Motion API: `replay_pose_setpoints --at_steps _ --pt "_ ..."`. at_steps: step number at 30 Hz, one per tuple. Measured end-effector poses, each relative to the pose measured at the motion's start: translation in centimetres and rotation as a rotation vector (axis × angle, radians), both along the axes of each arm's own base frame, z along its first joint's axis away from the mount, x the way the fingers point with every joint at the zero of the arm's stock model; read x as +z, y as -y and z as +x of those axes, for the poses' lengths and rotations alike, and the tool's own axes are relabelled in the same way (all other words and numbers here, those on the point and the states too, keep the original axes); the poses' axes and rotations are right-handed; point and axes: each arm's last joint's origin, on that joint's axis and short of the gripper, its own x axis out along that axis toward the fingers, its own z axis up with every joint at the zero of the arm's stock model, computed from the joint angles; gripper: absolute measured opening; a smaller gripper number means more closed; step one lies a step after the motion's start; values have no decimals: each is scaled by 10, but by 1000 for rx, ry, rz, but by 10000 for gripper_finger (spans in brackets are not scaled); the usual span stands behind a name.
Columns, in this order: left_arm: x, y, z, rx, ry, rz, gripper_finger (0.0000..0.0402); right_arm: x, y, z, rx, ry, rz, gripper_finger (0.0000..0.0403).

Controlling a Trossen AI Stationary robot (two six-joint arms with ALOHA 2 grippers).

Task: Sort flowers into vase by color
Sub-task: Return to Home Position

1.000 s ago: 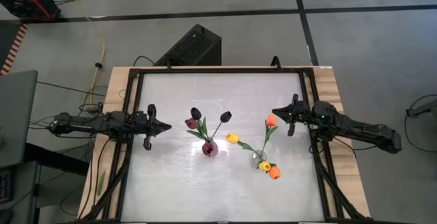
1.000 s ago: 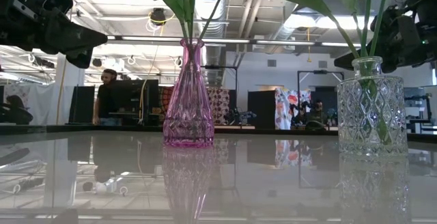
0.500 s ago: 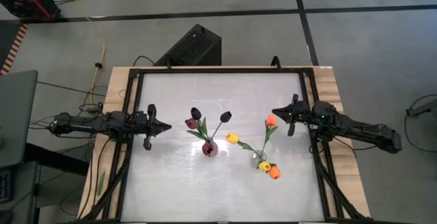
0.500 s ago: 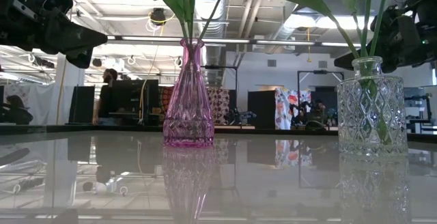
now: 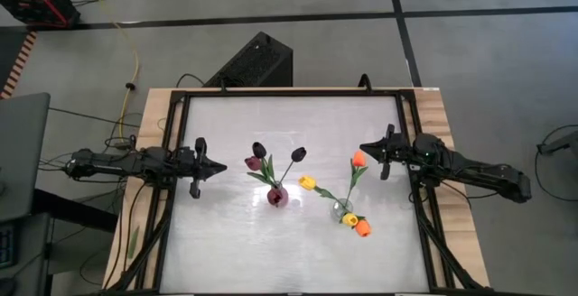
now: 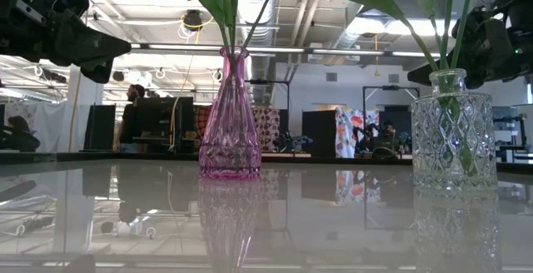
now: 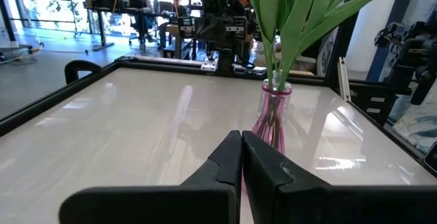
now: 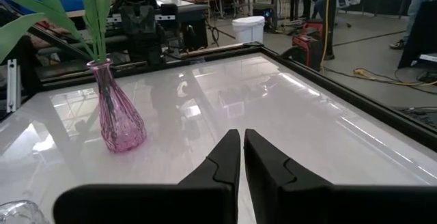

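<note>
A pink glass vase (image 5: pixel 277 196) stands on the white table and holds four dark tulips (image 5: pixel 259 150); it also shows in the low view (image 6: pixel 230 115). A clear glass vase (image 5: pixel 342 210) stands to its right and holds yellow (image 5: pixel 308 183) and orange (image 5: pixel 360 159) tulips; it also shows in the low view (image 6: pixel 453 131). My left gripper (image 5: pixel 224 167) is shut and empty above the table's left part. My right gripper (image 5: pixel 362 148) is shut and empty above the right part, near the orange tulip.
A black frame (image 5: pixel 289 94) rims the table. A dark box (image 5: pixel 253 61) stands on the floor behind the far edge. People sit in the room beyond the table (image 6: pixel 133 115).
</note>
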Motion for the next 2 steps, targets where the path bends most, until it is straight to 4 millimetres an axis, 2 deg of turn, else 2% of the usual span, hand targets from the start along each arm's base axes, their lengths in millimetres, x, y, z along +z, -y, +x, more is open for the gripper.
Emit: replay_pose_setpoints --at_steps 2 --pt "0 0 0 0 -1 0 0 0 0 0 0 0 0 50"
